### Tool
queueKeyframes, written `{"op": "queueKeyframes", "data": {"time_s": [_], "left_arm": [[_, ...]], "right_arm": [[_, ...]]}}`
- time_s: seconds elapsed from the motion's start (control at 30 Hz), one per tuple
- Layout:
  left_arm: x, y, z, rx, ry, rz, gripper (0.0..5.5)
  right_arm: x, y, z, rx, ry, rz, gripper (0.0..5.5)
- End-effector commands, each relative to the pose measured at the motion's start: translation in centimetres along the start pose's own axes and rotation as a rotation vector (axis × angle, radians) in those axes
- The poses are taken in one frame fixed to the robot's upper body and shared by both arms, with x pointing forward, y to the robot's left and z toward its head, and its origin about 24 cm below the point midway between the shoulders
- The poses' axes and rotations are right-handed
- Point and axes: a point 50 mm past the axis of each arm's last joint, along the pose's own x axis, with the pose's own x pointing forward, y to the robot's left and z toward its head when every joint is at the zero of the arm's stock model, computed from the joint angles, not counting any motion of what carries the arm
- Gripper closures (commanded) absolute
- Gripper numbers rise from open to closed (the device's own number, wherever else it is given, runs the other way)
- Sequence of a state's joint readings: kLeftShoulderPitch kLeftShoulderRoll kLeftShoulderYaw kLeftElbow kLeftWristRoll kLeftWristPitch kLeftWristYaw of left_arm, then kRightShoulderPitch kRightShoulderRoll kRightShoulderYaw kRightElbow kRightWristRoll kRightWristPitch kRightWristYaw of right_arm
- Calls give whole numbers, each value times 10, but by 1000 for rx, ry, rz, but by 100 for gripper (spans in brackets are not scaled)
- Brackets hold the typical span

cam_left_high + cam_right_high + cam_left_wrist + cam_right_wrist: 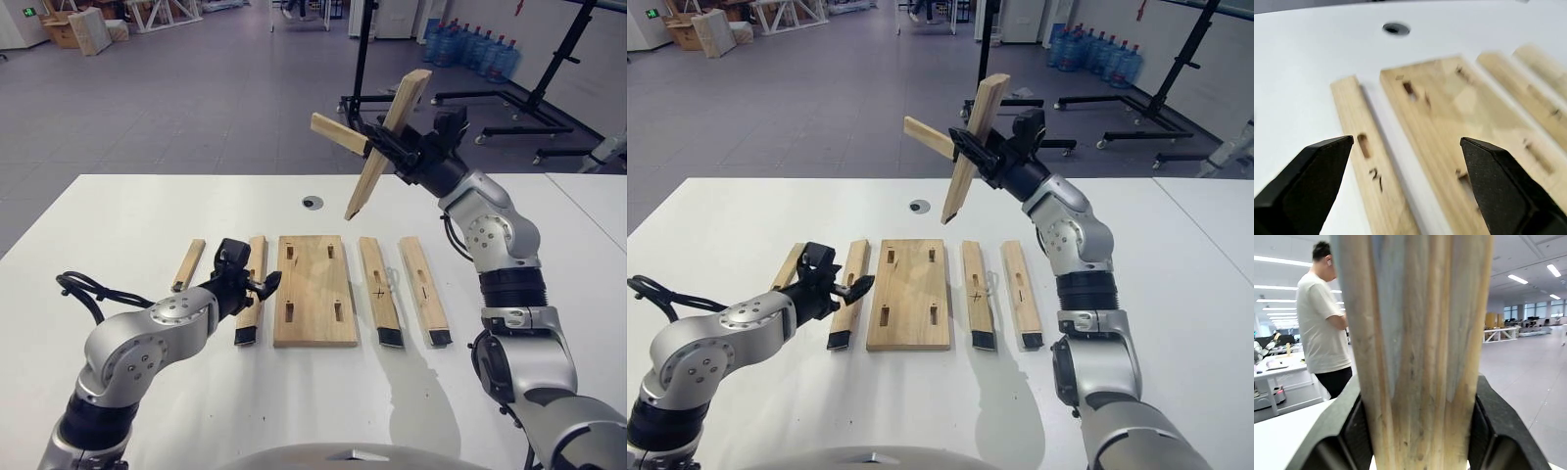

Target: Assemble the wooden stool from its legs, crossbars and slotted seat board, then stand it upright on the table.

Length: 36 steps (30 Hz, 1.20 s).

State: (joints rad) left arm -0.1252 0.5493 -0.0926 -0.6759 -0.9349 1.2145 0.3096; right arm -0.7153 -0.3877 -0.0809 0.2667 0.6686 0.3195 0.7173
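One worktop [127, 215] carries slotted seat board [314, 294] flat, slots up for joining. Aloft beyond it, right fingers [1352, 431] clamp joined leg-and-crossbar [407, 98], clear of loose parts. We judge left fingers [1308, 186], wide open and empty, poised over nearest leg [1352, 107] to grab.

Blue water jugs [490, 59], black wheeled frame [552, 73], boxes [90, 29] on floor.

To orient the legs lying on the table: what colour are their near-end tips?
Black tips on pale wooden legs; clearest in the left eye view.
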Motion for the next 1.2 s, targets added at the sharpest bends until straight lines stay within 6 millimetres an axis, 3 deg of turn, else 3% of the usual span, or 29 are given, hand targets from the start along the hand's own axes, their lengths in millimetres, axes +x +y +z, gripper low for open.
{"op": "queueKeyframes", "data": {"time_s": [0.03, 0.27, 0.6, 0.9, 1.2], "left_arm": [[-1, -9, -25, 53, 158, -36, 148], [16, -11, -21, -93, 178, -82, 148], [21, -13, -10, -43, 160, -82, 148], [20, -16, -8, 36, 164, -93, 148], [22, -13, -8, 328, 196, -14, 148]], "right_arm": [[-4, -1, -11, 85, 34, 76, 345], [-4, 3, -22, 131, -83, 189, 345], [-5, 12, -50, -197, 6, 469, 345], [1, 6, -49, -307, -28, 489, 345], [8, 10, -33, -272, -136, 456, 345]]}}
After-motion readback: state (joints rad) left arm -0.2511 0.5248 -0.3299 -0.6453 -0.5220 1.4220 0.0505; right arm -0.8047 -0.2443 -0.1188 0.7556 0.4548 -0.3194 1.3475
